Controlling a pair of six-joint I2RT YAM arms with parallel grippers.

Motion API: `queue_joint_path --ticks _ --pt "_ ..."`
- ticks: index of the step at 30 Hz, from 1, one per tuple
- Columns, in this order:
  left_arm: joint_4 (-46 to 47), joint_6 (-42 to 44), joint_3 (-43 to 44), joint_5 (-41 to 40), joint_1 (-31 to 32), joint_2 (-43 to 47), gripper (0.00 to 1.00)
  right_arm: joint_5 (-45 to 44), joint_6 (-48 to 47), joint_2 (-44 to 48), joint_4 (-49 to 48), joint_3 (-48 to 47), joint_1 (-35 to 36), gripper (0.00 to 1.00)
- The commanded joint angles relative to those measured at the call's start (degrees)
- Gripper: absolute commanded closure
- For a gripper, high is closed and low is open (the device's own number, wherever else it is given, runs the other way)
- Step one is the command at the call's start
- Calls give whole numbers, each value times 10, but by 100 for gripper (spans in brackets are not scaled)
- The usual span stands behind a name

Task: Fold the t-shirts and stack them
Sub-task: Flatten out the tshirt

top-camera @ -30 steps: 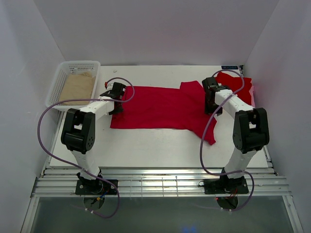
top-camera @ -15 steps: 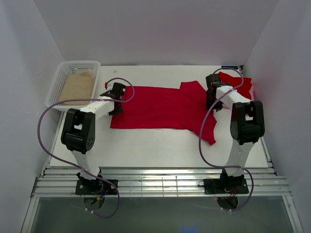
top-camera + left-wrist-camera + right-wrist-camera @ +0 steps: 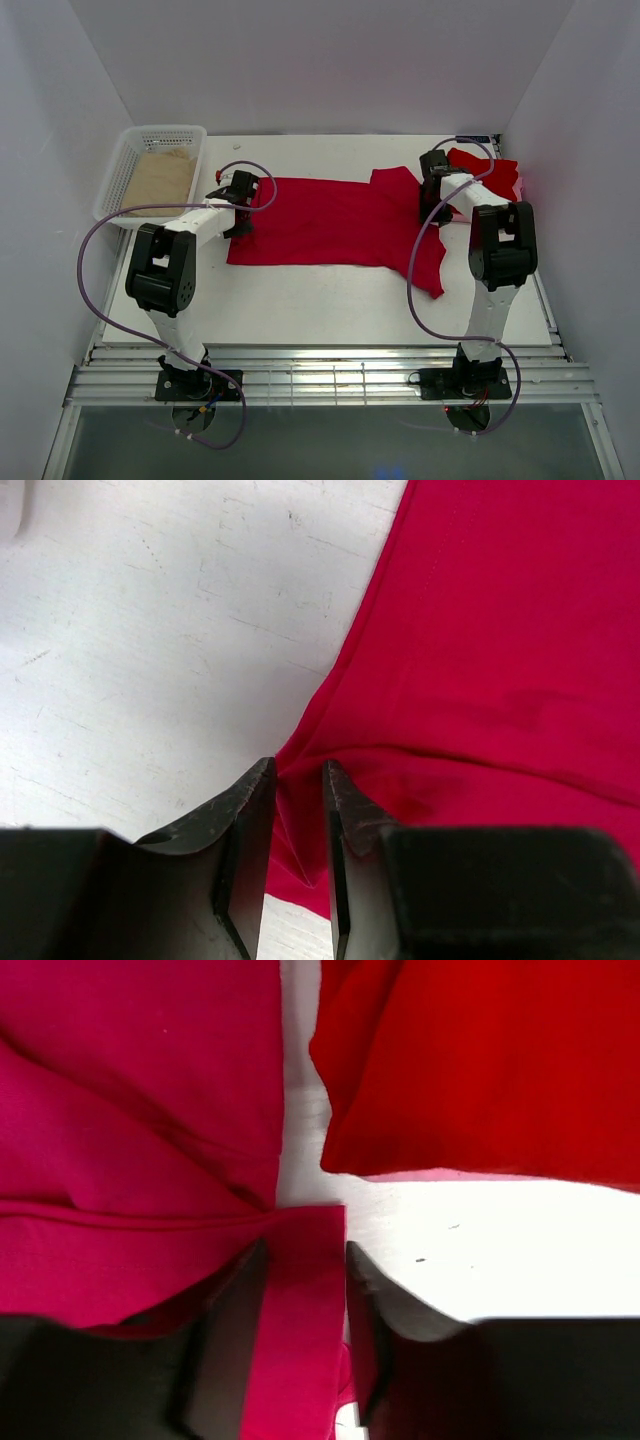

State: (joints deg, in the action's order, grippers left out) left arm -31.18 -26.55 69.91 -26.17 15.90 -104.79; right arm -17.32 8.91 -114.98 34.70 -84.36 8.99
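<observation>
White left arm (image 3: 200, 220) and right arm (image 3: 470, 200), black joints, black fingers (image 3: 245, 820), 2 looping purple cables (image 3: 79, 270).

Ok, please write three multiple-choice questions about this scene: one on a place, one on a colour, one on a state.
1. Where does the white basket stand? A) far left corner B) far right corner C) near edge
2. What colour is the sheet in it? A) blue B) tan C) green
3. How is the left gripper? A) wide open B) holding the basket C) shut on the spread t-shirt
1 A: the top view shows it far left. 2 B: the cloth inside is tan. 3 C: its jaws pinch red cloth.
</observation>
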Motion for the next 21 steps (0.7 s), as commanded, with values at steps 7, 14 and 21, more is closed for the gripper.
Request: queue_joint_path --ticks 7,14,21 --pt "-1 2 4 -6 -4 14 65 -4 2 -9 16 2 -17 51" --pt "-1 7 4 -12 -6 18 65 46 -5 -28 10 4 -17 77" --pt "-11 10 19 -15 -9 28 65 25 -1 2 29 -11 -17 92"
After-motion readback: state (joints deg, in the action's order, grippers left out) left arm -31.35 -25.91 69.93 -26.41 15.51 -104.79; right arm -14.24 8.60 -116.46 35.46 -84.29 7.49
